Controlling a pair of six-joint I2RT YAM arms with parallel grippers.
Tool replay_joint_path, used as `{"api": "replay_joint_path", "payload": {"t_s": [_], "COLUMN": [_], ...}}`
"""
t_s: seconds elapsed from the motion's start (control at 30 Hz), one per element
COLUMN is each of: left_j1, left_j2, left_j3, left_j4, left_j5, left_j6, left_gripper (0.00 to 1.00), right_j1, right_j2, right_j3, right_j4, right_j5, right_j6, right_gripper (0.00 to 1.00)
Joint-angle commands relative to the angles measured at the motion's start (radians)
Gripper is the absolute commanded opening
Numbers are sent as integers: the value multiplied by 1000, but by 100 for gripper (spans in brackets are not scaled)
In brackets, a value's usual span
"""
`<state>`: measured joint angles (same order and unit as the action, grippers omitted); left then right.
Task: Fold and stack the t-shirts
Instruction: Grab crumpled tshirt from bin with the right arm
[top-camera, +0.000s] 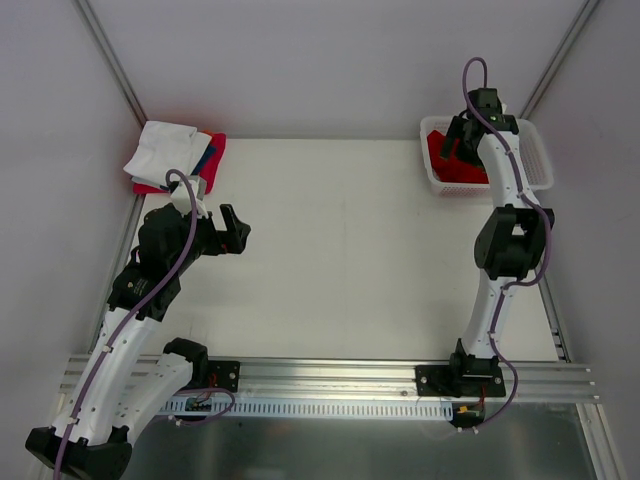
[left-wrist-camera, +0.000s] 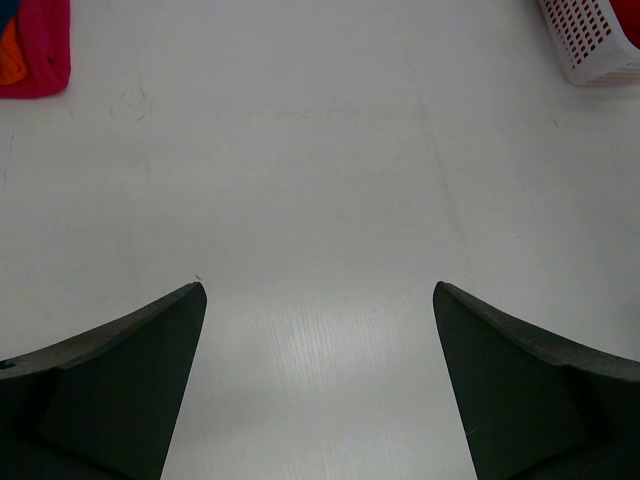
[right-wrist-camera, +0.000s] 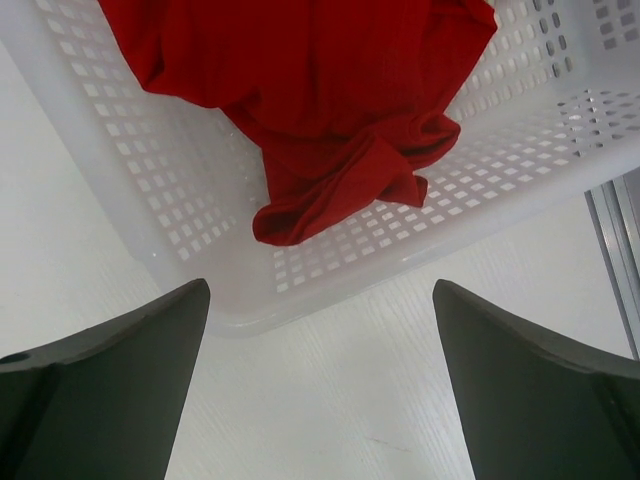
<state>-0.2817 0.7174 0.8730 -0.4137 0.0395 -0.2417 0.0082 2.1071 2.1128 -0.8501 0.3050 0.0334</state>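
A crumpled bright red t-shirt (right-wrist-camera: 300, 90) lies in the white mesh basket (right-wrist-camera: 520, 160) at the table's back right; it also shows in the top view (top-camera: 447, 165). My right gripper (right-wrist-camera: 320, 285) is open and empty, hovering above the basket's near rim (top-camera: 453, 138). A stack of folded shirts (top-camera: 175, 155), white on top with blue and pink-red below, sits at the back left corner. Its pink-red and orange edge shows in the left wrist view (left-wrist-camera: 35, 50). My left gripper (left-wrist-camera: 320, 290) is open and empty over bare table, right of the stack (top-camera: 236, 230).
The basket (top-camera: 535, 160) stands against the right wall, and its corner shows in the left wrist view (left-wrist-camera: 595, 40). Metal frame posts run along the back corners. A metal rail (top-camera: 330, 378) crosses the near edge by the arm bases.
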Motion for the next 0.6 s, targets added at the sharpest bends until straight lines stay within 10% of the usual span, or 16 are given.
{"api": "replay_joint_path", "payload": {"t_s": [0.0, 0.5, 0.57], "left_j1": [-2, -2, -2], "left_j2": [-12, -6, -3], "left_j3": [24, 24, 26], "left_j4": [-4, -7, -7], "left_j5": [-10, -13, -13], "left_j6": [18, 21, 22], "left_gripper": [99, 99, 99], "right_j1": [-59, -134, -134], "right_j2": [28, 209, 212], "right_j3": [-1, 35, 33], "right_j4": [48, 146, 152], "right_j5": [-62, -159, -167], "right_j6": [-24, -43, -36], "right_gripper": [99, 99, 87]}}
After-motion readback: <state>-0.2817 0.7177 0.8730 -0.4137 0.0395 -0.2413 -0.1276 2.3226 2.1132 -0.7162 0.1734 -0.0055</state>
